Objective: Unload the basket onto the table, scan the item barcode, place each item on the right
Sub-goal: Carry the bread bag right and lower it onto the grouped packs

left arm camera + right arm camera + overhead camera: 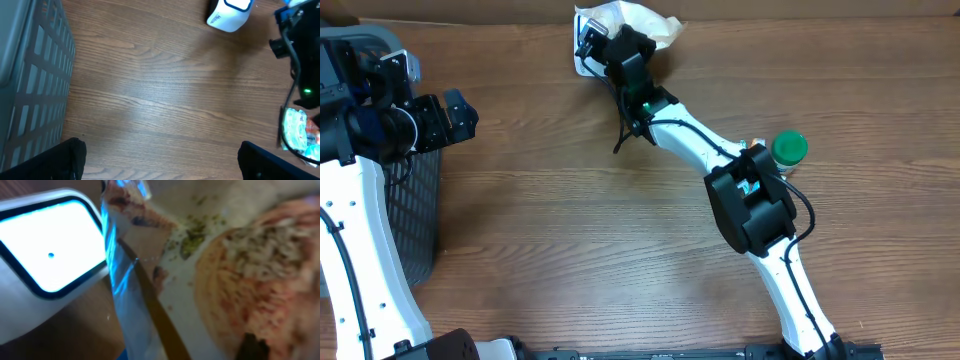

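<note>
You have two arms and two claws on the bench (570,260), plus one scanner (229,14), at least two packets, one green-capped bottle (788,148) and one dark mesh basket (420,215).

Your right claw (593,45) is up at 12 o'clock by the far edge. It is closed on one packet, holding it just beside the scanner. In the right wrist view the scanner's lit window is at 9 o'clock and the packet's printed face fills the rest. No barcode can be made out there.

Your left claw (470,113) is spread fully wide and holds nothing. It sits at 9 o'clock over the basket's rim.

The bottle stands at 3 o'clock, close beside the right arm's elbow. The basket hugs the left edge. The middle and near half of the bench are bare wood.
</note>
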You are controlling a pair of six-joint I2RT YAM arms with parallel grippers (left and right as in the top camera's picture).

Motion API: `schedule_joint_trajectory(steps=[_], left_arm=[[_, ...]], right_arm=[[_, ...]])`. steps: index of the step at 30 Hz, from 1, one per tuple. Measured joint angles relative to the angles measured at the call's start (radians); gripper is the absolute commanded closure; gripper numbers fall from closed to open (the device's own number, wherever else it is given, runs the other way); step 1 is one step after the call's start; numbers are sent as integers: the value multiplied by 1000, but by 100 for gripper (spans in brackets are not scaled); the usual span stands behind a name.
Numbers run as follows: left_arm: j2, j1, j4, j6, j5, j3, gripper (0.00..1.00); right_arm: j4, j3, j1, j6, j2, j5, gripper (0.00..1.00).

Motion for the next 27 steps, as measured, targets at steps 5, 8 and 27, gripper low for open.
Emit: schedule_joint_trajectory(steps=[5,8,27], left_arm=[[0,0,0,0,0,0,1],[0,0,0,0,0,0,0],[0,0,0,0,0,0,1]], right_arm=[[-356,-5,0,168,-174,-6,96],[-565,-4,-2,312,-320,-49,96],[-1532,10,-88,1268,-532,-254,96]])
